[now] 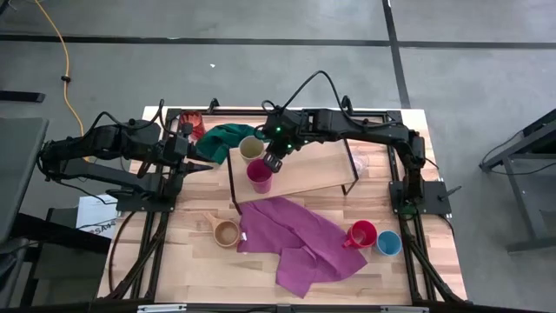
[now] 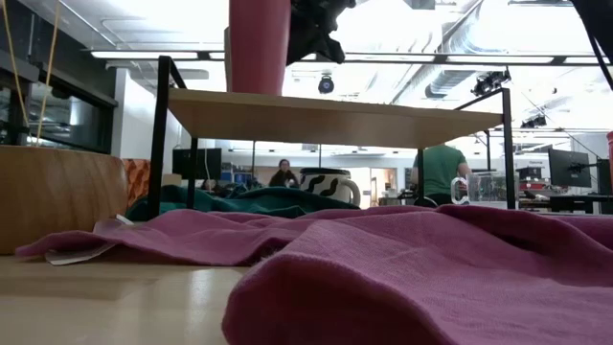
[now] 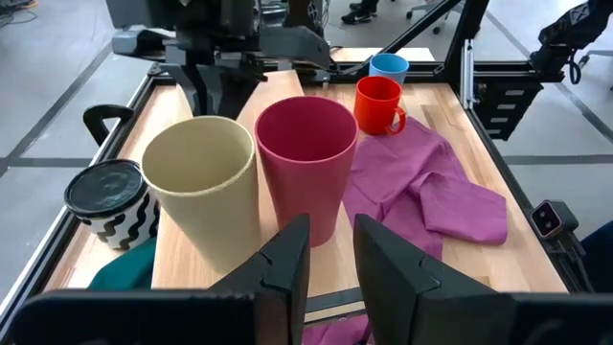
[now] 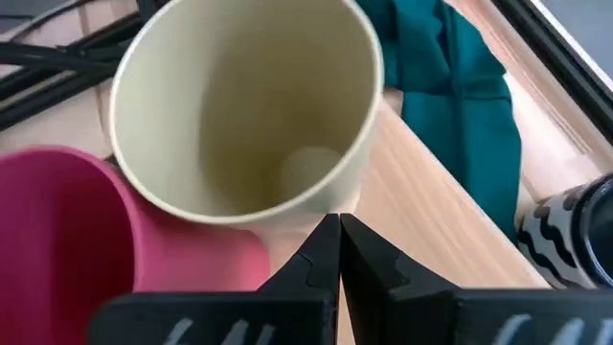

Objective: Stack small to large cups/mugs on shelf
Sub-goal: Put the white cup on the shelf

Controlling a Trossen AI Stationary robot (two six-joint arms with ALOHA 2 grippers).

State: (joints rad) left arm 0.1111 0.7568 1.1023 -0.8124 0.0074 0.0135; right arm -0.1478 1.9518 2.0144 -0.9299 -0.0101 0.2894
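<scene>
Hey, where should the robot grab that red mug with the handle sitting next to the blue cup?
Probably the rim, from straight above. The red mug stands upright, mouth open, on the tabletop, so one finger can go inside and one outside. Pick the wall away from the blue cup close beside it, and clear of the handle that points toward the purple cloth.

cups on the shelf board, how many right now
2: the cream cup and the magenta cup, side by side at the shelf's left end. None looks hidden; the other cups sit on the table.
</scene>
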